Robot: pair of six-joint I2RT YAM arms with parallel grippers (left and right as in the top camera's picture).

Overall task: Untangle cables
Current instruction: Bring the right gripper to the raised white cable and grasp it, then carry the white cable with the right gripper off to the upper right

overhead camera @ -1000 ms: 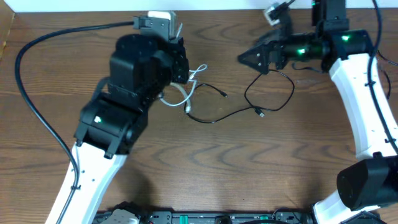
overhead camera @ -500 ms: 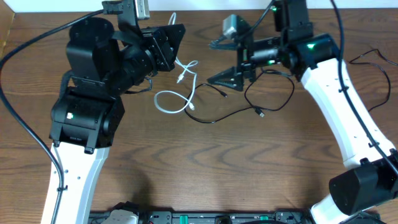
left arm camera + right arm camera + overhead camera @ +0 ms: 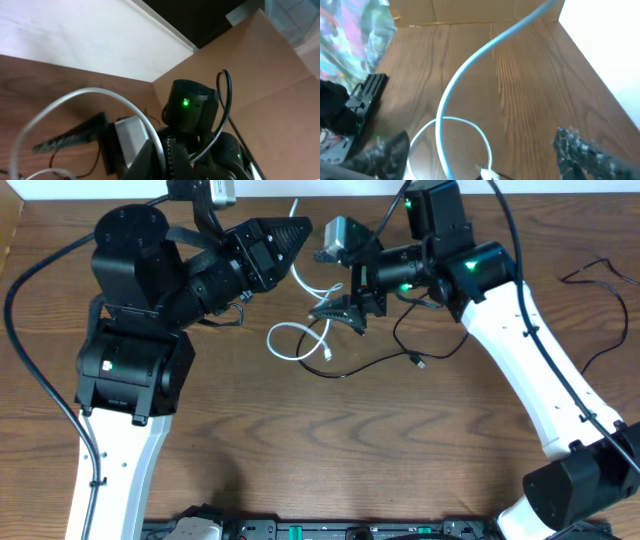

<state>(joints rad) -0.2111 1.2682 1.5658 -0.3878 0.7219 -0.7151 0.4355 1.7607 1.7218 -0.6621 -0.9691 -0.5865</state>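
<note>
Wooden table (image 3: 300, 450) carries the black cord, already separated from the white one. The left gripper (image 3: 300, 230), clamped on the white cord (image 3: 285, 345), holds one end raised. Its loop hangs above the black cord (image 3: 345, 375). The right gripper (image 3: 480, 135) straddles the raised strand, fingers spread. The white cord hangs free.

A white cord (image 3: 90, 91) arcs across the foreground, with the right arm (image 3: 192, 112), green-lit, behind.

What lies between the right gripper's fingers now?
The white cord, curving down into a loop over the table, between the open right gripper's fingers; shown in the right wrist view.
</note>
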